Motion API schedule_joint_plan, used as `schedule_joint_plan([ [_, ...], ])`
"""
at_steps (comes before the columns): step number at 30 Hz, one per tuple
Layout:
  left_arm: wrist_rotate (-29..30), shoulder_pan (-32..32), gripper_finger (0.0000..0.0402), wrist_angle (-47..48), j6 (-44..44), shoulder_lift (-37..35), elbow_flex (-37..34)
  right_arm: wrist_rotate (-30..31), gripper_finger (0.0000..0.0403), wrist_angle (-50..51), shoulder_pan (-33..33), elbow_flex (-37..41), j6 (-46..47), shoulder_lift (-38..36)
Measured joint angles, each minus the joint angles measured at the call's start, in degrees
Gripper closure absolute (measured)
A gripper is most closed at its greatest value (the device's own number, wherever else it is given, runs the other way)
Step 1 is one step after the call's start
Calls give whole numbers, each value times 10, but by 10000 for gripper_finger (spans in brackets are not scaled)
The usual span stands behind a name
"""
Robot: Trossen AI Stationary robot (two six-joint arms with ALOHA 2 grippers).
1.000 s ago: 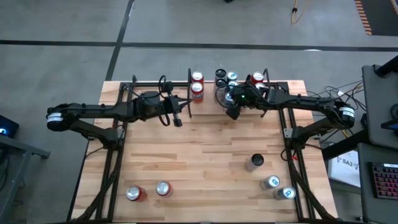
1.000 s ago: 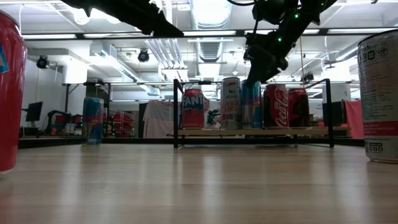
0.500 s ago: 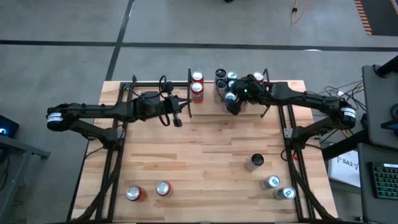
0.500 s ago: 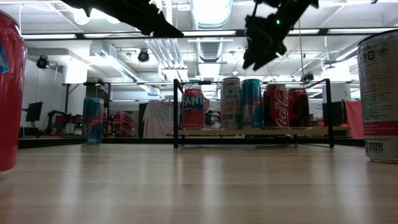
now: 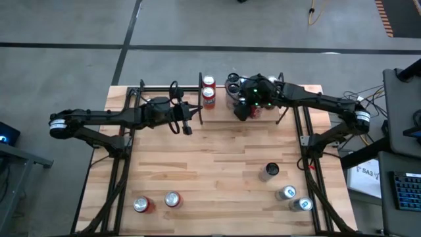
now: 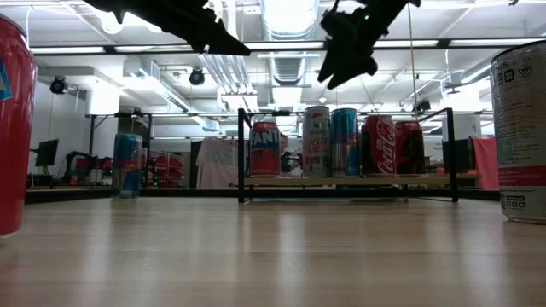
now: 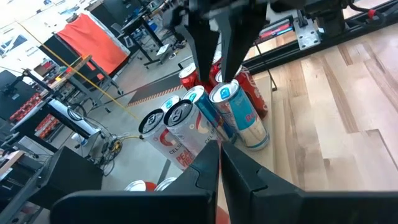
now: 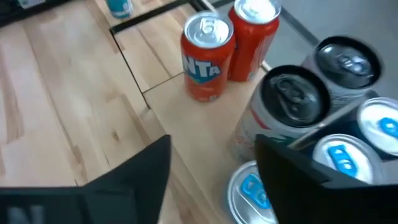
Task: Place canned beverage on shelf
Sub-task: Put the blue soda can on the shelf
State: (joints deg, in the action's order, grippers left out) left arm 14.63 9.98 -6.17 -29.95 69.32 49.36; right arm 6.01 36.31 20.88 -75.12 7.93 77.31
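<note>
The shelf (image 6: pixel 341 181) stands at the table's far edge and carries several upright cans on its light-wood board (image 8: pixel 186 124). Among them are an orange Fanta can (image 8: pixel 208 56), red cans (image 6: pixel 380 145) and a tall blue can (image 6: pixel 345 141). My right gripper (image 6: pixel 345 53) hangs open above the shelf's cans with nothing between its fingers. In the right wrist view, a blue-topped can (image 8: pixel 249 186) shows below the gripper (image 8: pixel 211 180). My left gripper (image 5: pixel 187 125) is shut and empty, held above the table just left of the shelf.
Two red cans (image 5: pixel 140 205) (image 5: pixel 172 199) stand near the table's front left. Three silver and blue cans (image 5: pixel 269 171) (image 5: pixel 287 192) (image 5: pixel 302 204) stand at the front right. A blue can (image 6: pixel 127 165) shows far left in the low view.
My right gripper has risen from the top of the tall blue can on the shelf and drifted a little toward the table's left. The can stays upright on the shelf. My left arm has kept still.
</note>
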Motion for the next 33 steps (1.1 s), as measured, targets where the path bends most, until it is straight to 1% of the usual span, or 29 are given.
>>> schedule_joint_plan([
  [8, 0, 0, 402, 9, -6, 0, 0, 2, 323, 56, 0, -63, -24, 86],
  [11, 0, 0, 402, 9, -6, 0, 0, 9, 362, 96, 0, -95, -35, 116],
  [13, 0, 0, 402, 12, -6, 0, 0, 25, 383, 124, 0, -113, -41, 132],
  [15, 0, 0, 402, 12, -6, 0, 0, 44, 390, 147, 0, -123, -42, 145],
  [19, 0, 0, 402, 12, -6, 0, 0, 60, 390, 166, 0, -128, -42, 159],
  [33, 0, 0, 402, 16, -6, 0, 0, 60, 390, 190, -1, -128, -51, 161],
])
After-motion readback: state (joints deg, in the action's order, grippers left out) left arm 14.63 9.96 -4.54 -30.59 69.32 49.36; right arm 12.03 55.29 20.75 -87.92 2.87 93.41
